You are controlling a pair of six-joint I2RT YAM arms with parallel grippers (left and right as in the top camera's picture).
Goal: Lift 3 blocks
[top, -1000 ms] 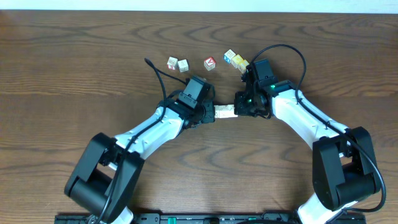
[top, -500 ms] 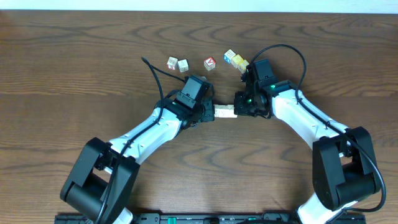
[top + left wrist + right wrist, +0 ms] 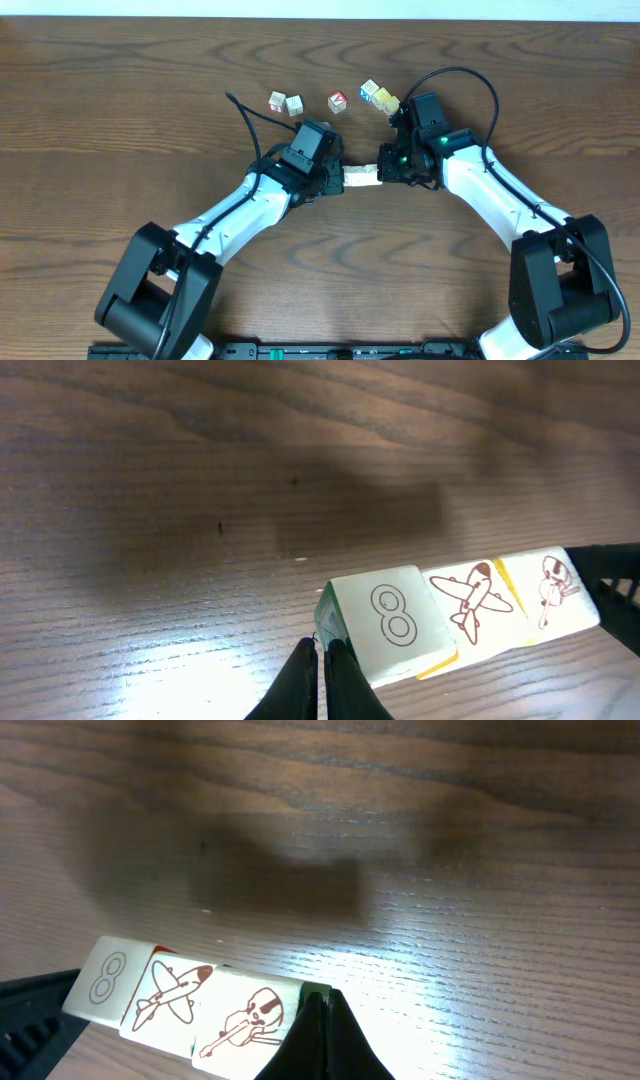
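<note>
Three cream blocks sit in a tight row (image 3: 361,178) between my two grippers. In the left wrist view they read as an "8" block (image 3: 390,622), an airplane block (image 3: 470,600) and a violin block (image 3: 550,588). My left gripper (image 3: 322,655) is shut, with its closed tips pressed against the end face of the "8" block. At the other end my right gripper (image 3: 318,1005) is also shut, pushing on the violin block (image 3: 248,1018). The row's shadow lies apart from it on the wood, so the row hangs above the table.
Several loose cubes lie in a line toward the back: two pale ones (image 3: 277,101) (image 3: 294,104), a red-faced one (image 3: 338,101), and a blue-and-white one and two yellow ones (image 3: 378,96) just behind the right wrist. The left arm's black cable (image 3: 250,115) loops near them.
The left arm's elbow has swung slightly left. The pressed row and both shut grippers have barely shifted toward the back.
</note>
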